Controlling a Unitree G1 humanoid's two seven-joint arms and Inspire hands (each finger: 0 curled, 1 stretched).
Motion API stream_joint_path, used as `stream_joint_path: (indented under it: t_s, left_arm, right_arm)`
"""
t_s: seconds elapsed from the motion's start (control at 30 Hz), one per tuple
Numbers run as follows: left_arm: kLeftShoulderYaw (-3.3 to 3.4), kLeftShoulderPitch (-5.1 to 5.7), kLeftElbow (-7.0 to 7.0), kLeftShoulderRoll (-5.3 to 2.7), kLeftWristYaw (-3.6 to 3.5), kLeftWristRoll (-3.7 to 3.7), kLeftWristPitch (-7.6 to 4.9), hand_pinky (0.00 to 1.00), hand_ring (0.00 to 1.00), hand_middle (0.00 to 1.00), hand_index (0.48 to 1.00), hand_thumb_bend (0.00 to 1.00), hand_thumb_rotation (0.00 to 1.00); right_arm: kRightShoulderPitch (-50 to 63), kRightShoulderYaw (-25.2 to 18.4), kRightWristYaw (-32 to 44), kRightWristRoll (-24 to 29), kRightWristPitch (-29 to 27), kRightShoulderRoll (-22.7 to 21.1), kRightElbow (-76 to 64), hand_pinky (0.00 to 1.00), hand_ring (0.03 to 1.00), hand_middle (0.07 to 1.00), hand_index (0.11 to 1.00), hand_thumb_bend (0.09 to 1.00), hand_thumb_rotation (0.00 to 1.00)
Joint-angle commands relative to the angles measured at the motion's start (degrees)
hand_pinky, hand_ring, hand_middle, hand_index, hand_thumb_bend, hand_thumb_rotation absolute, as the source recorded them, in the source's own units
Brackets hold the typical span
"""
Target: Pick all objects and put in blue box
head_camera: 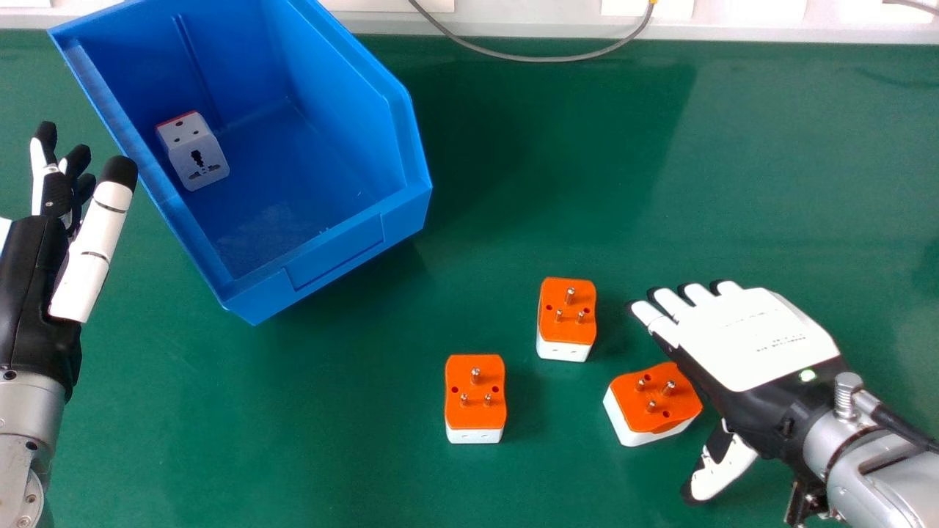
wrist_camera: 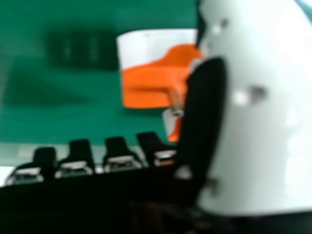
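The blue box (head_camera: 330, 253) stands at the upper left in the head view, with one white adapter (head_camera: 196, 152) lying inside against its left wall. Three orange and white adapters rest on the table pins up: one near the centre (head_camera: 474, 400), one farther back (head_camera: 566, 319), one beside my right hand (head_camera: 755, 345). That nearest adapter (head_camera: 651, 403) sits between its fingers and thumb, not gripped; the hand is open, palm down. In the right hand view the adapter (wrist_camera: 146, 85) shows near the thumb of my right hand (wrist_camera: 253, 112). My left hand (head_camera: 88, 249) is open left of the box.
The green table (head_camera: 330, 469) spreads under everything. A grey cable (head_camera: 543, 57) loops over its far edge, where a pale ledge (head_camera: 513, 22) runs across. The box's near wall rises between its inside and the loose adapters.
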Motion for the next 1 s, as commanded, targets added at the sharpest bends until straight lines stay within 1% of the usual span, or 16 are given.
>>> stream_joint_path:
  t_s: [0.0, 0.07, 0.1, 0.17, 0.23, 0.33, 0.43, 0.47, 0.57, 0.67, 0.77, 0.83, 0.9, 0.97]
  left_arm:
    - [0.32, -0.51, -1.23, 0.87, 0.38, 0.23, -1.28, 0.93, 0.98, 1.0, 0.992, 0.65, 0.91]
    - [0.32, -0.45, -1.27, 0.99, 0.33, 0.36, -1.42, 0.93, 0.98, 1.0, 0.991, 0.65, 0.91]
    - [0.34, -0.39, -1.35, 1.06, 0.33, 0.44, -1.44, 0.92, 0.98, 0.99, 0.99, 0.64, 0.91]
    - [0.41, -0.29, -1.4, 1.12, 0.34, 0.53, -1.54, 0.92, 0.98, 0.99, 0.99, 0.64, 0.91]
    - [0.44, -0.14, -1.55, 1.02, 0.43, 0.66, -1.83, 0.92, 0.98, 0.99, 0.989, 0.65, 0.91]
    - [0.38, 0.02, -1.96, 0.79, 0.65, 0.98, -2.18, 0.92, 0.98, 0.99, 0.989, 0.65, 0.91]
    - [0.28, 0.15, -2.18, 0.75, 0.78, 1.38, -2.69, 0.91, 0.98, 0.99, 0.987, 0.7, 0.91]
    - [0.26, 0.15, -2.07, 0.77, 0.83, 1.5, -2.97, 0.91, 0.97, 0.99, 0.986, 0.71, 0.92]
    - [0.23, 0.07, -1.68, 0.9, 0.95, 1.99, -3.66, 0.91, 0.97, 0.99, 0.985, 0.72, 0.93]
    - [0.14, -0.14, -1.17, 1.08, 1.0, 2.48, -4.07, 0.9, 0.97, 0.99, 0.984, 0.72, 0.93]
    - [0.09, -0.21, -1.21, 1.16, 0.99, 2.89, -3.96, 0.9, 0.97, 0.98, 0.984, 0.73, 0.94]
    - [0.13, -0.09, -1.48, 1.12, 0.94, 2.99, -3.8, 0.9, 0.97, 0.98, 0.984, 0.73, 0.94]
    - [0.16, -0.02, -1.7, 1.07, 0.9, 3.02, -3.65, 0.9, 0.97, 0.98, 0.984, 0.73, 0.94]
    - [0.22, -0.13, -1.47, 1.17, 0.82, 3.0, -3.67, 0.9, 0.97, 0.98, 0.983, 0.73, 0.95]
  right_arm:
    - [-1.18, 0.2, -1.36, -1.2, -0.94, -0.56, -0.08, 0.83, 0.865, 0.874, 0.864, 0.708, 0.11]
    - [-1.84, 0.68, -1.62, -1.29, -1.59, -0.63, 0.55, 0.81, 0.853, 0.862, 0.854, 0.694, 0.11]
    - [-2.41, 0.92, -1.34, -1.04, -1.84, -0.55, 0.95, 0.7, 0.758, 0.771, 0.781, 0.614, 0.07]
    - [-3.11, 1.15, -0.8, -0.63, -2.22, -0.49, 1.36, 0.7, 0.758, 0.771, 0.781, 0.614, 0.07]
    - [-3.75, 1.52, -0.04, -0.42, -2.66, -0.64, 1.53, 0.57, 0.626, 0.646, 0.684, 0.58, 0.04]
    - [-4.16, 1.74, 1.12, -0.04, -3.02, -0.89, 1.74, 0.57, 0.626, 0.646, 0.684, 0.58, 0.04]
    - [-4.1, 1.57, 1.51, -0.28, -2.87, -0.73, 1.91, 0.4, 0.493, 0.536, 0.572, 0.542, 0.02]
    - [-4.07, 1.59, 1.62, -0.52, -2.63, -0.56, 1.97, 0.37, 0.463, 0.51, 0.544, 0.532, 0.01]
    - [-3.72, 1.46, 1.67, -0.8, -1.67, 0.07, 1.88, 0.36, 0.432, 0.485, 0.508, 0.521, 0.0]
    - [-3.37, 1.57, 0.88, -1.63, -0.87, 0.3, 1.86, 0.34, 0.415, 0.474, 0.502, 0.518, 0.0]
    - [-3.42, 1.84, 0.73, -2.57, 0.04, 0.73, 2.04, 0.3, 0.398, 0.459, 0.511, 0.514, 0.0]
    - [-3.66, 2.01, 1.32, -2.74, 0.68, 0.99, 2.28, 0.28, 0.391, 0.451, 0.515, 0.512, 0.0]
    - [-3.75, 2.03, 1.82, -2.65, 1.09, 1.06, 2.24, 0.28, 0.391, 0.451, 0.515, 0.512, 0.0]
    - [-4.03, 2.22, 2.51, -2.48, 1.68, 1.28, 2.51, 0.26, 0.385, 0.446, 0.522, 0.51, 0.0]
